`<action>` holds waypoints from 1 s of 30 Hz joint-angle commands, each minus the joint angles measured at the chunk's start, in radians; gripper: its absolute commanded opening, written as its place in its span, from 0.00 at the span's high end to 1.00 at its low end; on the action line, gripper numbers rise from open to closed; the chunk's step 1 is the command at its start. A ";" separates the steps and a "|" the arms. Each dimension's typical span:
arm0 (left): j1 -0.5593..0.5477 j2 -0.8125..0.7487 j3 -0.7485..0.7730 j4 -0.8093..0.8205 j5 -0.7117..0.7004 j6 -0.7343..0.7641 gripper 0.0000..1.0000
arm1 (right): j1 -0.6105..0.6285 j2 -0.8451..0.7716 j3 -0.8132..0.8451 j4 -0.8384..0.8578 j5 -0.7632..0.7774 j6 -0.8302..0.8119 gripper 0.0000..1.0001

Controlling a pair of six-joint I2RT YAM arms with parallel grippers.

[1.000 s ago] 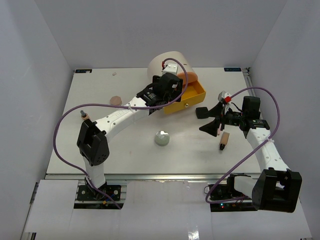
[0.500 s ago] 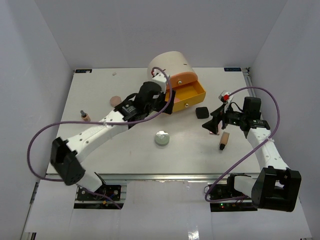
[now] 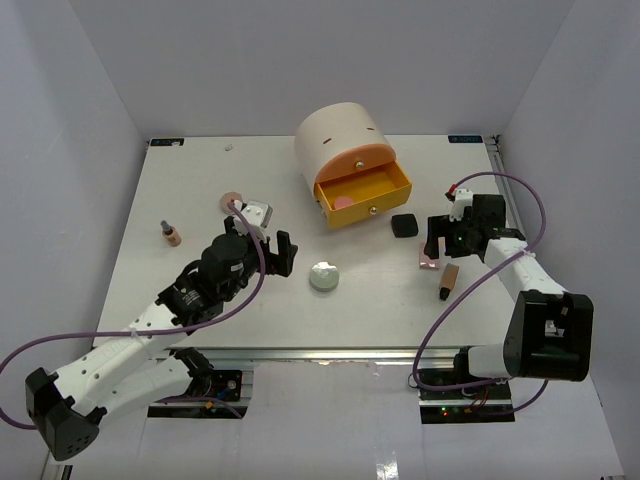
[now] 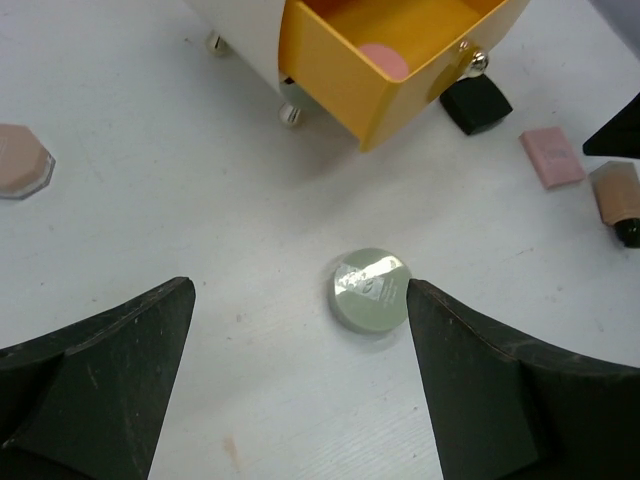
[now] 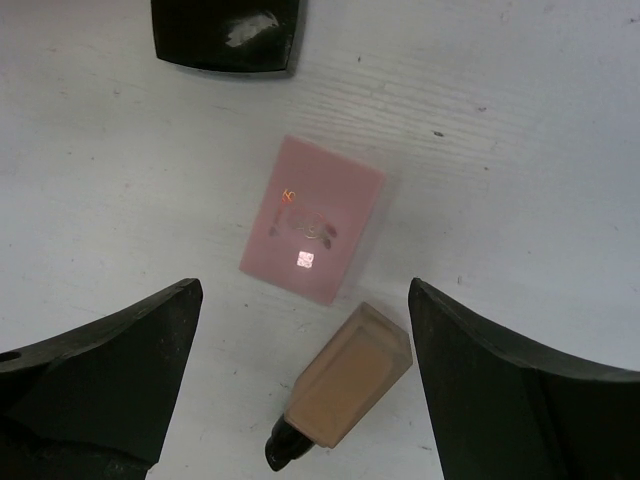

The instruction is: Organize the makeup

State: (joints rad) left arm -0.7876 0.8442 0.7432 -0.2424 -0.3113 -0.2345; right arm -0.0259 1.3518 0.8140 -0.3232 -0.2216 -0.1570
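The makeup lies scattered. A silver-white round compact (image 3: 323,276) (image 4: 369,290) rests mid-table, to the right of my open left gripper (image 3: 277,254) (image 4: 300,288), which hovers above the table. A black square case (image 3: 403,225) (image 5: 227,35), a pink flat palette (image 3: 429,262) (image 5: 312,218) and a tan tube (image 3: 448,281) (image 5: 350,385) lie at the right, apart from each other. My right gripper (image 3: 440,240) (image 5: 305,290) hangs open above the palette and tube, touching neither. One pink disc (image 3: 342,201) (image 4: 383,60) lies in the open orange drawer (image 3: 400,185).
The cream drum (image 3: 340,135) stands at the back with its orange drawer pulled out toward me. Another pink disc (image 3: 232,202) (image 4: 20,160) and a small tan tube (image 3: 170,233) lie at the left. White walls close in the table's sides and back.
My left arm has pulled back from the orange drawer and now hangs to the left of the compact. The right gripper has shifted over the palette and tube, its jaws slightly narrower.
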 commanded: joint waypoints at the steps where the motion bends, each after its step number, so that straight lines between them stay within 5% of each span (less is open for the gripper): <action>1: 0.004 -0.061 -0.004 0.029 -0.029 -0.010 0.02 | 0.024 0.017 0.053 0.006 0.129 0.076 0.10; 30: 0.004 -0.104 -0.013 0.022 -0.011 -0.015 0.02 | 0.160 0.241 0.097 0.041 0.268 0.146 0.02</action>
State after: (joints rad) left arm -0.7876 0.7561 0.7300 -0.2317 -0.3211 -0.2447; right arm 0.1175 1.5792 0.8733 -0.3127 -0.0119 -0.0212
